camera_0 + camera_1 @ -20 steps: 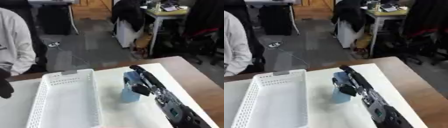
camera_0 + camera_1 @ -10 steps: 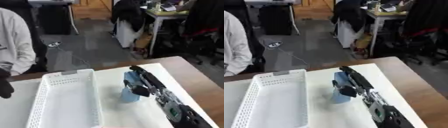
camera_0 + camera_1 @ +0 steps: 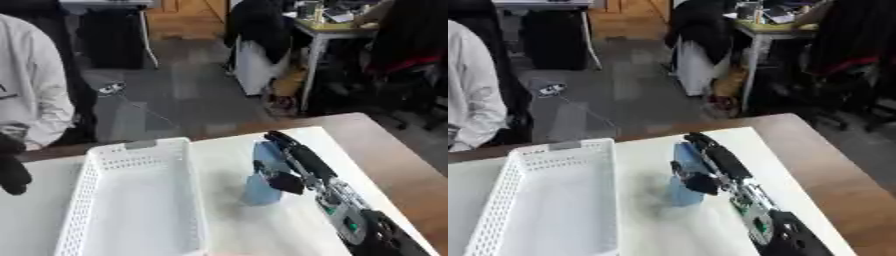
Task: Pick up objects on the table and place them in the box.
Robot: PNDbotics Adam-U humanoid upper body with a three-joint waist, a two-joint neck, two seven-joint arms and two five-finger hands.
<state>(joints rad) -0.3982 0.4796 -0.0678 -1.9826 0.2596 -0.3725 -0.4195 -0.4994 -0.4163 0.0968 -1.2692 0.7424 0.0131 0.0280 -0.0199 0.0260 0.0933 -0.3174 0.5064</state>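
A pale blue object stands upright on the white table in my right hand (I can't make out what it is), just right of the empty white perforated box.

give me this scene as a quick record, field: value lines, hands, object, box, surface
right hand: reaches in from the lower right, fingers and thumb curled round the light blue upright object
left hand: dark, at the left edge of the left eye view, apart from the box; finger state unclear
object: light blue upright object, standing on the table right of the box
box: white perforated plastic basket, nothing visible inside
surface: white tabletop with a brown wooden edge on the right
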